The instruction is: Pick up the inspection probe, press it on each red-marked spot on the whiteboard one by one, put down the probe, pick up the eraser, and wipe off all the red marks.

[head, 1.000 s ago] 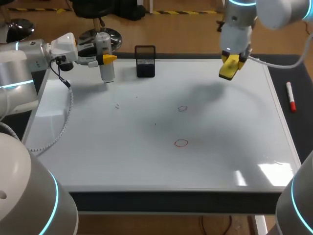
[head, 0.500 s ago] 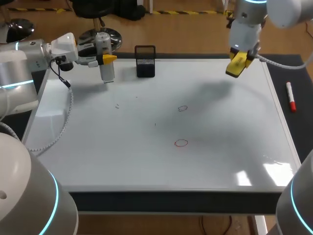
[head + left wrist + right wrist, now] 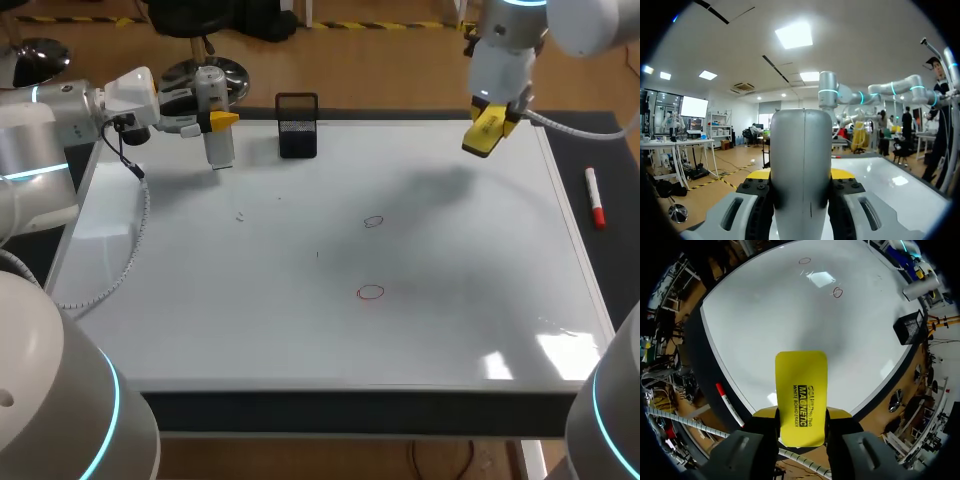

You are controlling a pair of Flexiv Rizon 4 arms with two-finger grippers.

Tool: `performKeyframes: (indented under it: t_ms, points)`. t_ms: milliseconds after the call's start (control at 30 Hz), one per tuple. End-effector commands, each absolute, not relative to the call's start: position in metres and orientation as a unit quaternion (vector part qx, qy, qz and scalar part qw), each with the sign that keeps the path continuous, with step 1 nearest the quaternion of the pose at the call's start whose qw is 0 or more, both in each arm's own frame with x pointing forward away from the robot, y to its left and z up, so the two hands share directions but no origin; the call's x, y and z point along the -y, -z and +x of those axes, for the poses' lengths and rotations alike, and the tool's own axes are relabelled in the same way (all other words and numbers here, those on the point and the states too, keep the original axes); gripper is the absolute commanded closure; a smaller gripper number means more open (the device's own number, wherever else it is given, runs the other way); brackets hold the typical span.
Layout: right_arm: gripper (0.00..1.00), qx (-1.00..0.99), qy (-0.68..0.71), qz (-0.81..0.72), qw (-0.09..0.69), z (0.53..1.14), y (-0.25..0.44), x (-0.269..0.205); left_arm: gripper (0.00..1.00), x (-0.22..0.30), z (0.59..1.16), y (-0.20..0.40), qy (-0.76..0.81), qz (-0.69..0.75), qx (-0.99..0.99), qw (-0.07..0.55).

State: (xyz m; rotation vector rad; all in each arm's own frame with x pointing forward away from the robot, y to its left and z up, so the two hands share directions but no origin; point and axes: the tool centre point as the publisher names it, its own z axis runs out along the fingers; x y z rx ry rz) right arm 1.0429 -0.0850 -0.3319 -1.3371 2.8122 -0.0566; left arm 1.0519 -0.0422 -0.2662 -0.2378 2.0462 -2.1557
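Left gripper (image 3: 214,121): fingers closed on the inspection probe (image 3: 219,148), yellow tips on opposite sides of the grey cylinder, clamped about mid-length. Probe is upright over the far left corner of the whiteboard (image 3: 300,340). Cannot tell whether its lower end touches the surface. Left arm enters level from the left side.

Right gripper (image 3: 488,120): fingers closed on the yellow eraser (image 3: 801,390), one tip on each long edge. Eraser is held tilted in the air above the far right part of the whiteboard, near its back edge and clear of the surface.

Red marks: two small red circles on the board. Farther mark (image 3: 373,221) sits near the middle. Nearer mark (image 3: 371,292) sits closer to the front edge, almost in line with the first. Both are well apart from the probe and from the eraser, and both are intact.

Other items: black mesh box (image 3: 297,126) stands at the back edge of the board, just right of the probe. Red marker (image 3: 594,198) lies on the dark table beside the board's right edge.
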Motion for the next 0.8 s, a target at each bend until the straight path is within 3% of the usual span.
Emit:
performKeyframes:
  t_ms: [33, 367, 800]
  points:
    - [1.00, -0.902, 0.019, -0.430, 0.013, 1.042, 0.331, 0.086, 1.00, 0.045, 1.049, 0.262, 0.721, -0.074, -0.684, 0.081]
    - [1.00, -0.902, 0.019, -0.430, 0.013, 1.042, 0.331, 0.086, 1.00, 0.074, 1.037, 0.238, 0.731, -0.028, -0.679, 0.065]
    - [1.00, -0.902, 0.019, -0.430, 0.013, 1.042, 0.331, 0.086, 1.00, 0.152, 1.018, 0.220, 0.744, 0.043, -0.666, -0.028]
